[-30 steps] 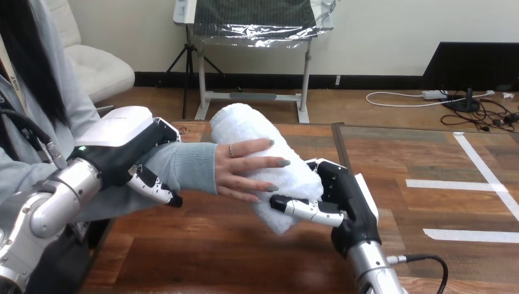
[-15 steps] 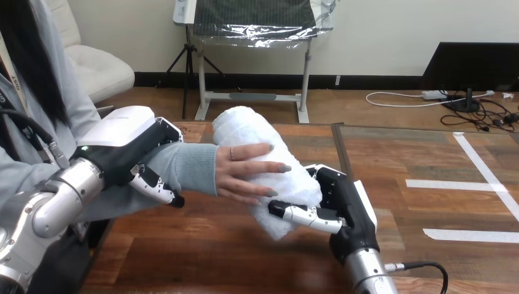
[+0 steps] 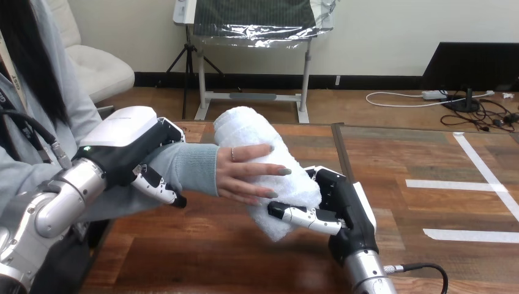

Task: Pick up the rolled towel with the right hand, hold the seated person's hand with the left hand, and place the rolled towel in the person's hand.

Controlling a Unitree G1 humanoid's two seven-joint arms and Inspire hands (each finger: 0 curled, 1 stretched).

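The white rolled terry towel [image 3: 260, 138] is lying aslant over the brown wooden table [image 3: 202, 245]. Its far end is rising toward the view's upper part, and its near end is resting in the robot's right hand [image 3: 343, 205], whose fingers [image 3: 300, 215] are curling round that lower end. The person's hand [image 3: 245, 174] is lying across the roll's middle, its fingers straight rather than closing on it. The roll is judged light, soft and compressible, and unlikely to slip on its looped surface. A hold round mid-length would be keeping it from unrolling or tipping. The robot's left hand [image 3: 128, 144] is clasping the grey sleeve [image 3: 183, 168] at the person's forearm, its fingers seemingly curling beneath, though the underside is hidden. Compared with one second earlier, the right hand and towel are sitting slightly lower and nearer, and the left hand's hold is unchanged.
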